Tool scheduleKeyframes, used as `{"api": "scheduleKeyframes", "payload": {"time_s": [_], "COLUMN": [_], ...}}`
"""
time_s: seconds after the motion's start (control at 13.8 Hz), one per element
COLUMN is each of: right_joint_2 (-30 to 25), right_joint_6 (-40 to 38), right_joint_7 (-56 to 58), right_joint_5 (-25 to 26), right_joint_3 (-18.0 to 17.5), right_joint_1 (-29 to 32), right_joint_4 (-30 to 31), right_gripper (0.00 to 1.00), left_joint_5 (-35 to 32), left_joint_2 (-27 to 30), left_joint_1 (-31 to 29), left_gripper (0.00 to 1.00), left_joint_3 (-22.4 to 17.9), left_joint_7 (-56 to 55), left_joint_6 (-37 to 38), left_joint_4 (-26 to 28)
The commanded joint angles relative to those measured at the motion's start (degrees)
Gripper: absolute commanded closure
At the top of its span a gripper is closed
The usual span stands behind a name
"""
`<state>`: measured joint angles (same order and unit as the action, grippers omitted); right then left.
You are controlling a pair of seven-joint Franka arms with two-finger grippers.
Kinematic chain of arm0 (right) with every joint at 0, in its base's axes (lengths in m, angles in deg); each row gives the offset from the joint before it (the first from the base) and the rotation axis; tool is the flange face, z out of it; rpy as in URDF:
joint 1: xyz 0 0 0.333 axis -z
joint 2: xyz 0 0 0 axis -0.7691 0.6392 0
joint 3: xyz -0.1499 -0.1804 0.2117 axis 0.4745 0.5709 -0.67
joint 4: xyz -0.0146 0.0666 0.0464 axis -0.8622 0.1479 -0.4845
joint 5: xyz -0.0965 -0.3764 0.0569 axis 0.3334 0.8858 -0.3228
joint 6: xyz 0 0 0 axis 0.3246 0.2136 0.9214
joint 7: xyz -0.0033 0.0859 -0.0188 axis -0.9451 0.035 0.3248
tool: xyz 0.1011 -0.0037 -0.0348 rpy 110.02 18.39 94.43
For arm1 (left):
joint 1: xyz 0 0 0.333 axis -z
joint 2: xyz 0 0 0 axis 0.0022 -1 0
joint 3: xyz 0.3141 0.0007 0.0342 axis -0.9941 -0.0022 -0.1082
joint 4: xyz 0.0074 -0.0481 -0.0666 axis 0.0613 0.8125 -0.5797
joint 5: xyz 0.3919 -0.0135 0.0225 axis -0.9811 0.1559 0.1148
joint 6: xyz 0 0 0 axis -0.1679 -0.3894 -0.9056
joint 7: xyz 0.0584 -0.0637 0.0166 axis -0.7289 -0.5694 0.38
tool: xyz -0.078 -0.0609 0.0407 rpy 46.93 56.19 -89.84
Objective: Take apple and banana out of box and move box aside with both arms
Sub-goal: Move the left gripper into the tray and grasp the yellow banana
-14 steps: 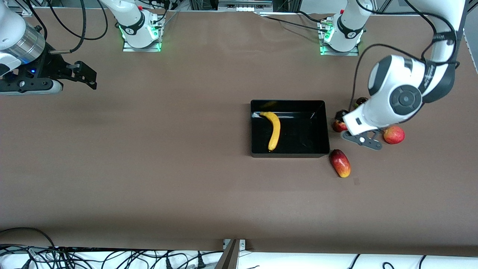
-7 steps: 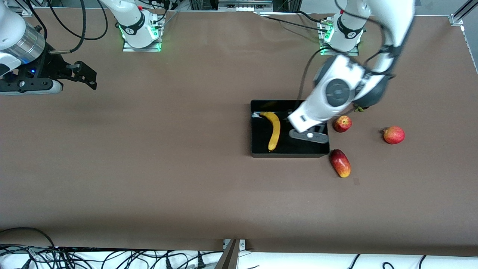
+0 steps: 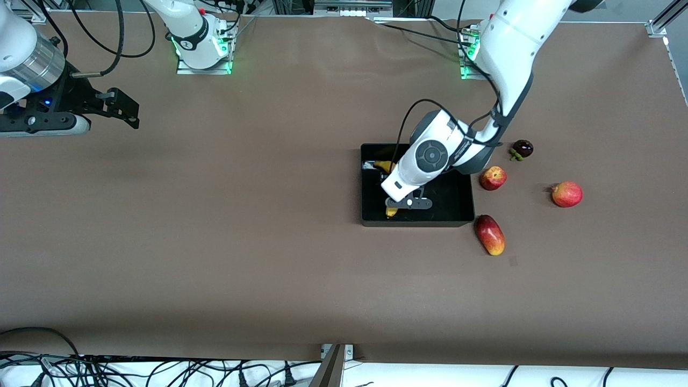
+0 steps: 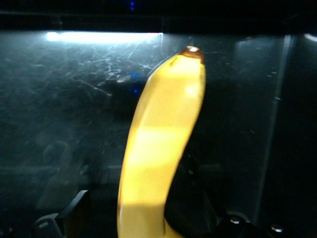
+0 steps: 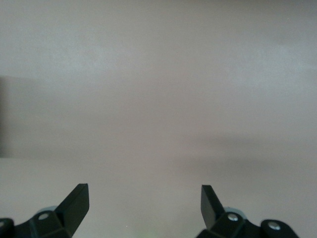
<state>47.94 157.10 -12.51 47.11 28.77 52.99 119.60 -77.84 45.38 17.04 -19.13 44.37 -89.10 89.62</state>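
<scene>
— Front view first: where is the left gripper (image 3: 400, 204)?

— Down inside the black box (image 3: 462, 207), over the banana (image 3: 391, 212), whose two ends peek out from under the wrist.

— And its fingers?

— Left wrist view shows one dark fingertip (image 4: 74, 213) beside the banana (image 4: 163, 148), spread away from the peel rather than pressed on it; the fruit fills the middle, but the gripper is open and does not grip it.

— The apple (image 3: 493, 178)?

— On the table just beside the box, toward the left arm's end.

— The right gripper (image 3: 121, 110)?

— Waiting above bare table (image 3: 215, 242) at the right arm's end, jaws wide apart, its fingertips (image 5: 74, 203) holding nothing.
</scene>
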Motion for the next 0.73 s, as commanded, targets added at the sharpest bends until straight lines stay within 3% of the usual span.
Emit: {"api": "scheduleKeyframes", "payload": {"time_s": [0.0,0.07,0.22,0.29,0.65], "right_joint_2": [0.3,0.2,0.3,0.3,0.3], "right_joint_6": [-0.5,-0.4,-0.4,-0.4,-0.4], "right_joint_7": [-0.5,-0.5,-0.5,-0.5,-0.5], "right_joint_5": [0.3,0.2,0.3,0.3,0.2], "right_joint_3": [-0.4,-0.4,-0.4,-0.4,-0.4], "right_joint_1": [0.4,0.4,0.4,0.4,0.4], "right_joint_4": [-1.0,-1.0,-1.0,-1.0,-1.0], "right_gripper": [0.00,0.00,0.00,0.00,0.00], "left_joint_5": [-1.4,-1.4,-1.4,-1.4,-1.4], "left_joint_2": [0.0,0.3,0.7,0.7,1.4], "left_joint_1": [0.2,0.1,0.1,0.1,0.0], "left_gripper": [0.05,0.52,0.90,1.00,1.00], "left_joint_3": [-0.2,-0.2,-0.1,0.0,0.0], "left_joint_7": [-0.6,-0.6,-0.5,-0.6,-0.7], "left_joint_6": [-0.7,-0.5,-0.2,-0.1,2.7], "left_joint_4": [-0.5,-0.5,-0.5,-0.5,-0.9]}}
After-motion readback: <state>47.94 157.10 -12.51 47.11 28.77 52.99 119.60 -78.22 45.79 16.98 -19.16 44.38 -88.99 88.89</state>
